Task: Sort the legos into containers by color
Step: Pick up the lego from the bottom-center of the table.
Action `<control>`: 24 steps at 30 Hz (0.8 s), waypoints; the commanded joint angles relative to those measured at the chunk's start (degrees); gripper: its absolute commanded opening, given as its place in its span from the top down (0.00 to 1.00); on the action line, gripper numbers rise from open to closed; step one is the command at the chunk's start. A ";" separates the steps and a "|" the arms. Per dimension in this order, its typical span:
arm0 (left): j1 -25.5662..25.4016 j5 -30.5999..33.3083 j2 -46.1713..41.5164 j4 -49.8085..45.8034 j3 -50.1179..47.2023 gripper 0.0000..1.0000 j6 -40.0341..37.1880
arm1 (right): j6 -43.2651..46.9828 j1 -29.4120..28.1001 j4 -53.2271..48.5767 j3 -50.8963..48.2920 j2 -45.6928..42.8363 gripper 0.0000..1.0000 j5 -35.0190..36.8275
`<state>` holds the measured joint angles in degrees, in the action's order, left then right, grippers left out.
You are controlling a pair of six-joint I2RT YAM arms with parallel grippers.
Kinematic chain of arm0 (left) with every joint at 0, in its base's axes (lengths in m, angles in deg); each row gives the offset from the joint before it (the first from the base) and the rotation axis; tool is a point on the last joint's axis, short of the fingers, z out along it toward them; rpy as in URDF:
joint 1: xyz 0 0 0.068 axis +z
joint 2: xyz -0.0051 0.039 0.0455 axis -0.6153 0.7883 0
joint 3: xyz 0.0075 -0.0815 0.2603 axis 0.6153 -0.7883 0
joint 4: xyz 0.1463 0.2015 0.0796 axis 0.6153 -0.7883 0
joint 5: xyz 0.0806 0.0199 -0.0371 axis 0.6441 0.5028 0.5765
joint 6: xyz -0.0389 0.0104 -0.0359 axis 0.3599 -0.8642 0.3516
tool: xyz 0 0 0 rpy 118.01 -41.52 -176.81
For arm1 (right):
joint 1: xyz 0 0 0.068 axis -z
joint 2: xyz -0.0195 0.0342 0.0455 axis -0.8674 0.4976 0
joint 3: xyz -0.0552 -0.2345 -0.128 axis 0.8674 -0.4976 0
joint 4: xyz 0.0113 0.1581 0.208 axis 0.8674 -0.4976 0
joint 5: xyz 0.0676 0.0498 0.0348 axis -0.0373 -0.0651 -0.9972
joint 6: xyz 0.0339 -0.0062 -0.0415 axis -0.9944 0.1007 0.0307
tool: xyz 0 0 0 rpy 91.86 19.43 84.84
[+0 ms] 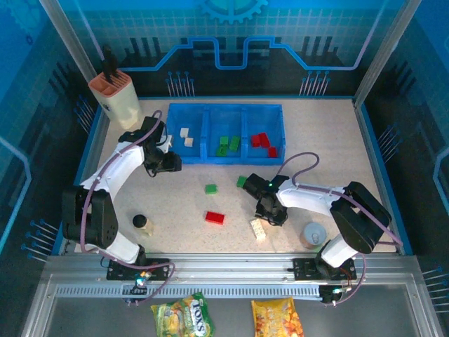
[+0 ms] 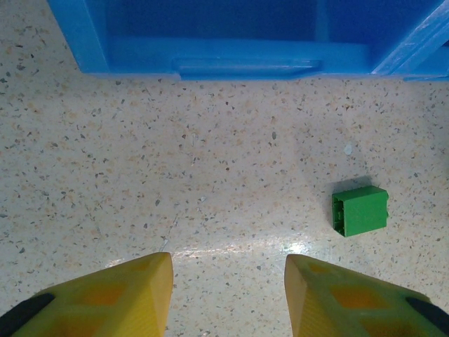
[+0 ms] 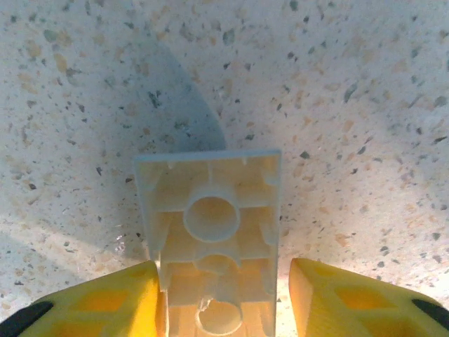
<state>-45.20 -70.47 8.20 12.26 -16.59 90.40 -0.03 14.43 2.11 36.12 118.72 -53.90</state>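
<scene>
The blue tray (image 1: pixel 207 144) has three containers side by side: cream legos in the left one, green in the middle, red in the right. On the table lie loose legos: a green brick (image 1: pixel 211 189), another green brick (image 1: pixel 241 181), a red brick (image 1: pixel 215 217) and a cream brick (image 1: pixel 258 229). My right gripper (image 1: pixel 266 219) straddles the cream brick (image 3: pixel 210 210), which lies underside up. Its left finger touches the brick and a small gap shows at the right finger (image 3: pixel 330 288). My left gripper (image 2: pixel 228 263) hangs open and empty before the tray wall (image 2: pixel 245 60), a green brick (image 2: pixel 360 210) to its right.
An orange-and-cream knife block (image 1: pixel 116 95) stands at the back left. A small dark-capped bottle (image 1: pixel 142 223) sits near the left arm's base, and a grey round can (image 1: pixel 313 233) beside the right arm. Two snack bags (image 1: pixel 184 316) lie below the table's near edge.
</scene>
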 commanded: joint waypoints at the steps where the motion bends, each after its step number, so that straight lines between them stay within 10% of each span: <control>1: 0.77 -1.43 0.39 0.60 -0.53 0.53 -1.06 | 1.05 -0.75 -3.32 2.00 0.38 0.50 3.20; 24: 1.35 -1.42 -0.57 0.95 -0.74 0.53 -0.74 | 4.07 -0.89 -6.09 5.84 -1.03 0.65 5.33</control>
<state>-44.50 -70.49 8.20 12.56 -16.59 90.43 3.42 14.40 -1.43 40.40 118.70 -50.71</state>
